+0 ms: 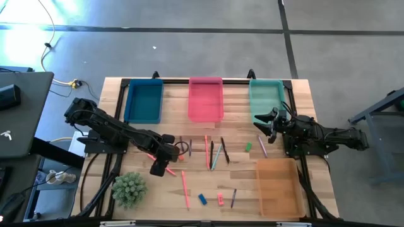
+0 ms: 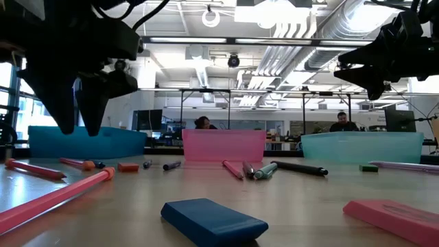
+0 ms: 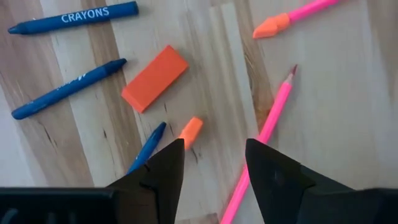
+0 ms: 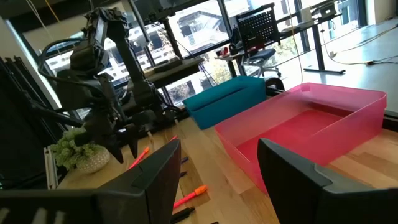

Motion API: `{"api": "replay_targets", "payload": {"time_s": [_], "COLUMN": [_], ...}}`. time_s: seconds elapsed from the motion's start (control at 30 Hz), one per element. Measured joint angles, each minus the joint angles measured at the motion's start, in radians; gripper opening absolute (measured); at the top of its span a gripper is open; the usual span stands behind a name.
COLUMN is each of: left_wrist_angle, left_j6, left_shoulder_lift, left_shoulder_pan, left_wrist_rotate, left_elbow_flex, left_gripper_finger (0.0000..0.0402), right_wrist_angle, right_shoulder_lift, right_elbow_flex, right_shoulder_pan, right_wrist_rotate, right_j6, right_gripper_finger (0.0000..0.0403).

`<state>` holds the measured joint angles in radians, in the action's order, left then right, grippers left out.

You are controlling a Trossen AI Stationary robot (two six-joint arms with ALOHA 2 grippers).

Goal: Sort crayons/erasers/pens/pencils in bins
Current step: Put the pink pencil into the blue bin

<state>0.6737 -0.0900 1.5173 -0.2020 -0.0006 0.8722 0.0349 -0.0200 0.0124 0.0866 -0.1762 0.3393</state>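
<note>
My left gripper (image 3: pixel 214 165) points down, open, just above the wood at the table's left (image 1: pixel 161 165). Beyond its fingers lie an orange eraser (image 3: pixel 155 78), blue crayons (image 3: pixel 68 89), a pink pencil (image 3: pixel 267 127) and an orange-tipped stick (image 3: pixel 190 132); it touches none of them. More sticks (image 1: pixel 214 154) lie flat mid-table, along with a green eraser (image 1: pixel 248 147), a blue eraser (image 1: pixel 202 199) and a pink eraser (image 1: pixel 220 200). The dark blue bin (image 1: pixel 144 101), pink bin (image 1: pixel 206 99) and teal bin (image 1: pixel 266 98) stand along the far edge. An orange bin (image 1: pixel 278 187) stands near right. My right gripper (image 1: pixel 262 123) waits open beside the teal bin.
A small potted plant (image 1: pixel 129 189) stands at the near left corner, close to my left arm. A black frame (image 1: pixel 189 80) runs behind the bins. In the low view, people sit at desks in the room beyond the table.
</note>
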Motion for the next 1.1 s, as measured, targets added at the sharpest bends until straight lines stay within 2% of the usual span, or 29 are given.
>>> {"api": "replay_targets", "payload": {"time_s": [0.23, 0.57, 0.87, 0.97, 1.1], "left_wrist_angle": [-0.055, -0.082, -0.08, -0.083, -0.086], "left_j6": [0.025, 0.033, 0.041, 0.042, 0.043], "left_shoulder_lift": [0.025, 0.131, 0.164, 0.164, 0.164], "left_shoulder_pan": [0.002, 0.006, 0.006, 0.006, 0.005], "left_wrist_rotate": [-0.044, -0.038, -0.037, -0.036, -0.037], "left_elbow_flex": [-0.038, -0.038, -0.034, -0.035, -0.035], "left_gripper_finger": [0.0159, 0.0158, 0.0158, 0.0149, 0.0115], "right_wrist_angle": [0.0, 0.0, -0.001, -0.001, -0.001], "right_shoulder_lift": [0.0, -0.008, -0.02, -0.019, -0.019], "right_elbow_flex": [0.0, 0.0, 0.001, 0.001, 0.001], "right_shoulder_pan": [0.0, 0.0, 0.0, 0.0, 0.0], "right_wrist_rotate": [0.0, -0.002, -0.002, -0.002, -0.002], "right_j6": [0.0, 0.001, -0.001, -0.001, 0.0], "right_gripper_finger": [0.0204, 0.0204, 0.0204, 0.0204, 0.0204]}}
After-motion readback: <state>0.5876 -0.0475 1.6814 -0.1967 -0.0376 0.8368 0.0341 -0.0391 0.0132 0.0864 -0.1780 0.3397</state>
